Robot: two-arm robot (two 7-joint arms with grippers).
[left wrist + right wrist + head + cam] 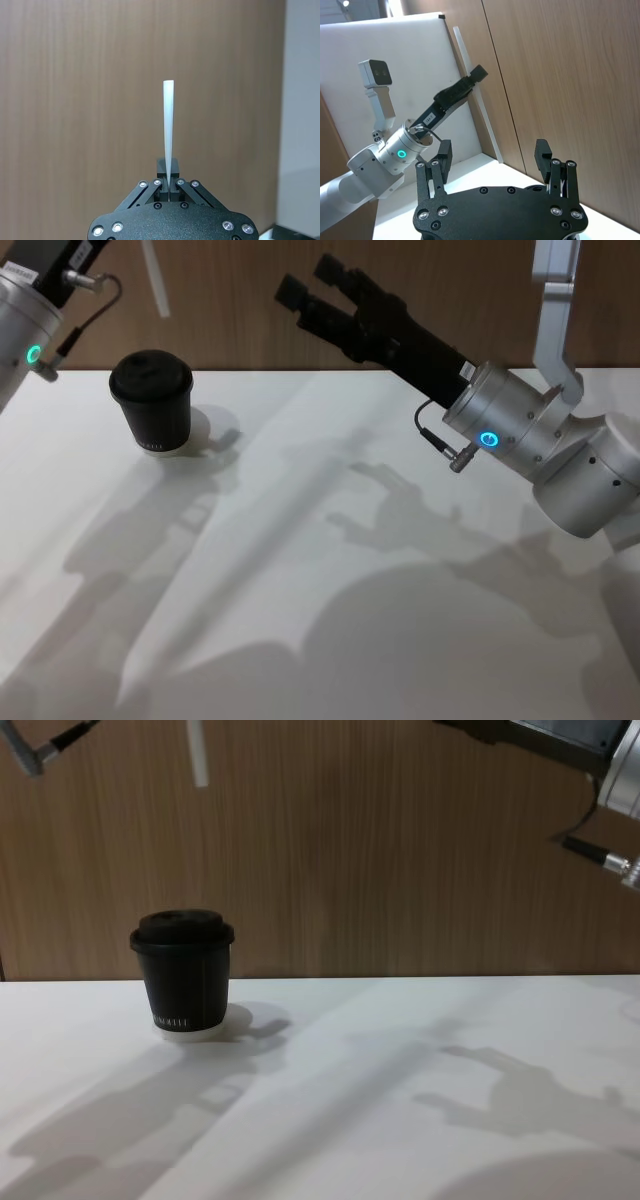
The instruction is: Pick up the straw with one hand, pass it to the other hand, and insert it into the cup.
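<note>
One white straw [168,130] is pinched tight in the left gripper [168,173], high over the black cup [152,400] on the table [360,580], the right gripper [312,282] hangs nearby with fingers apart, and I think the next step is passing the straw to the right gripper.

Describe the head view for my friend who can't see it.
A small black lidded cup stands on a white table, with the lower end of a white straw hanging above it. The right gripper, fingers open, is raised to the right; the left arm enters top left.
</note>
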